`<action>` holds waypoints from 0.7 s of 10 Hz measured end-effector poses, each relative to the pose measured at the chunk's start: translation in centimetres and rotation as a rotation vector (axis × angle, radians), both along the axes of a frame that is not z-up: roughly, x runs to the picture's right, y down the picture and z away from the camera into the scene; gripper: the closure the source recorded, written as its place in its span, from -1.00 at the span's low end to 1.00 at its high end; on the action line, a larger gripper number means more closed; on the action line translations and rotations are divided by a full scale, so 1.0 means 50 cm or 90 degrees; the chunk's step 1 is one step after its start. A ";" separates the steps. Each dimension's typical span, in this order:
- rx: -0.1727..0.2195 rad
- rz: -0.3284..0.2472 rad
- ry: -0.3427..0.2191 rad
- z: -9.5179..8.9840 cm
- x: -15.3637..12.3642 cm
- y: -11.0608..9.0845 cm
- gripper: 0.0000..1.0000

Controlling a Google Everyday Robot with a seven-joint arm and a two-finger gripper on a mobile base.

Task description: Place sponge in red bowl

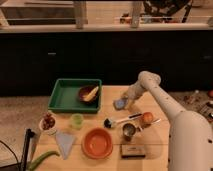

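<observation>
The blue-grey sponge (120,104) is at the far middle of the wooden table (155,135), right of the green tray. My gripper (126,103) is at the sponge's right side, at the end of the white arm (160,97) that reaches in from the right. The wide orange-red bowl (97,142) sits near the table's front, left of centre, well in front of the sponge.
A green tray (65,97) holds a dark brown bowl (88,93) with a yellow item. A small white bowl of dark fruit (48,122), a green cup (76,120), a brush (117,120), a metal cup (129,131), an orange fruit (146,117) and a dark box (132,150) lie around.
</observation>
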State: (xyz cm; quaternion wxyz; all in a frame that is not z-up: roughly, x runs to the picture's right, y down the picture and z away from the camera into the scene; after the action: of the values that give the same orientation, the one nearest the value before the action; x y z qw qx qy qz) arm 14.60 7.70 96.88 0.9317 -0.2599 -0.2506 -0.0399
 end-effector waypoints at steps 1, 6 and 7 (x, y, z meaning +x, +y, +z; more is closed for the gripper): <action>0.000 -0.001 0.001 0.000 0.002 0.000 0.98; -0.006 0.002 0.000 -0.001 0.008 0.012 1.00; -0.007 0.001 0.000 -0.002 0.008 0.012 1.00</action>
State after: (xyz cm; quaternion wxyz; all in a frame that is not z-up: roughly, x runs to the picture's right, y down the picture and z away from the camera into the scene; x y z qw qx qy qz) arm 15.01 8.28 96.76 0.9302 -0.2647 -0.2513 -0.0379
